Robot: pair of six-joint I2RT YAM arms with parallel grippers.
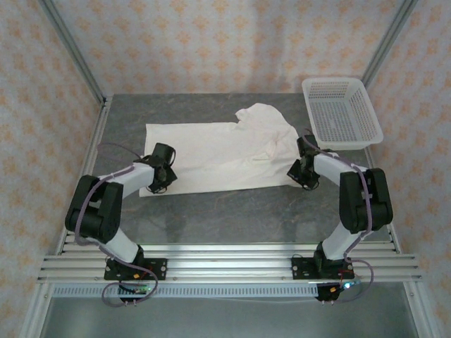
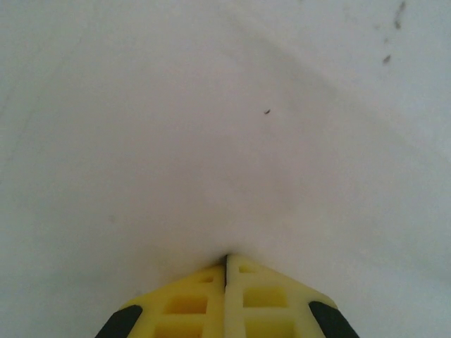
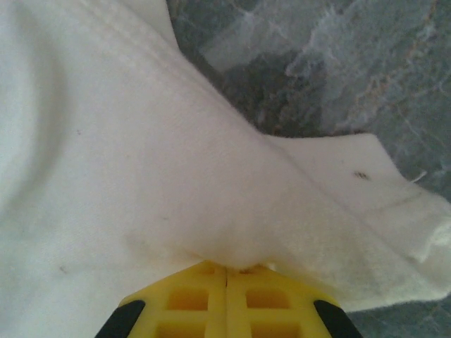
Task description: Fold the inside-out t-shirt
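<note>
Inside-out t-shirt [image 1: 225, 151] lies spread on the counter [image 1: 232, 211], stretched between both arms. Left end effector [image 2: 227, 259] is clamped closed on the cloth, and right end effector [image 3: 227, 267] is too, next to a sleeve. Both bites look thin, right at the fingertips. I reckon a quick pull could slip the fabric out and leave a lopsided fold.

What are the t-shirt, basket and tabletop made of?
T-shirt: soft matte cloth, likely cotton; it creases and shows a stitched hem. Basket: probably rigid white plastic; moulded mesh. Tabletop: grey, veined, stone-look; real stone or laminate unclear.
</note>
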